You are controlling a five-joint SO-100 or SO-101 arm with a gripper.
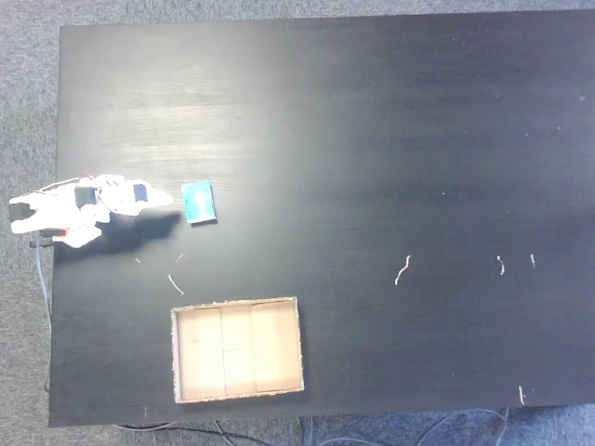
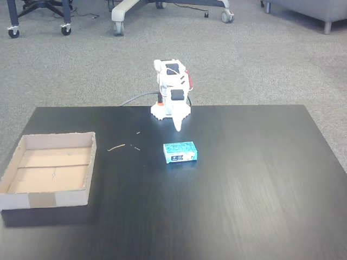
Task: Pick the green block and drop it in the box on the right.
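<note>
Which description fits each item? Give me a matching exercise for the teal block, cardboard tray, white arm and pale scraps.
1. small teal square block
2. shallow tan cardboard tray
3. white robot arm
4. thin pale scraps

A. folded at the table's edge
B. empty, inside creased
C. lying between block and tray
D. flat on the black table, just ahead of the arm

Pairs: 1-D, 2-B, 3-A, 4-C

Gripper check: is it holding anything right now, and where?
Nothing is held. The gripper sits apart from the green block, which lies on the table.
</note>
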